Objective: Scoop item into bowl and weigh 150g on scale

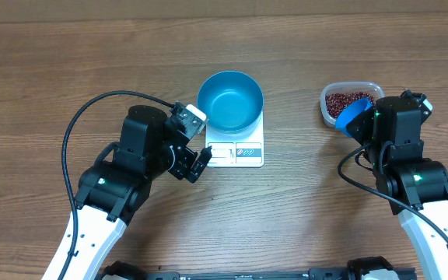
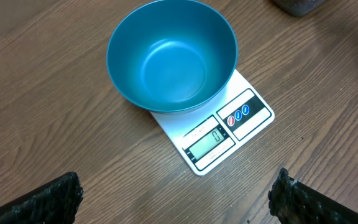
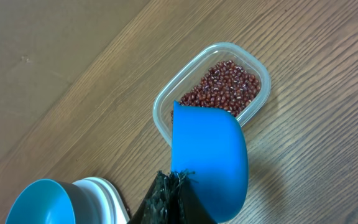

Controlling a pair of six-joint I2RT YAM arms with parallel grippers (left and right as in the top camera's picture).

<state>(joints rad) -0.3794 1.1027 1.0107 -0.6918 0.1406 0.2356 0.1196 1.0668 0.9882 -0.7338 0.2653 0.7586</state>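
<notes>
Left tool (image 1: 199, 160) hung spread wide above the bench (image 1: 286, 225), just beside the scale (image 1: 236, 154). The teal bowl (image 1: 230, 101) sat empty on the scale. Right tool (image 3: 169, 198) was pressed together, pinching a blue scoop (image 3: 209, 163) over the rim of the clear tub (image 3: 164, 106) of beans (image 3: 229, 84).

A brown wooden table (image 1: 302, 225) with long streaked grain fills nearly every view. Along its far edge runs a strip of paler, plain tan surface (image 1: 208, 9). Toward the table's far right stands a clear rectangular plastic tub (image 3: 161, 107) with rounded corners, upright and lidless. A small bright-blue plastic scoop (image 3: 210, 155) hangs tilted over the tub's near end. Its smooth rounded back faces the right wrist camera, and its straight front rim sits above the tub's opening. Whether scoop and tub touch cannot be told.
</notes>
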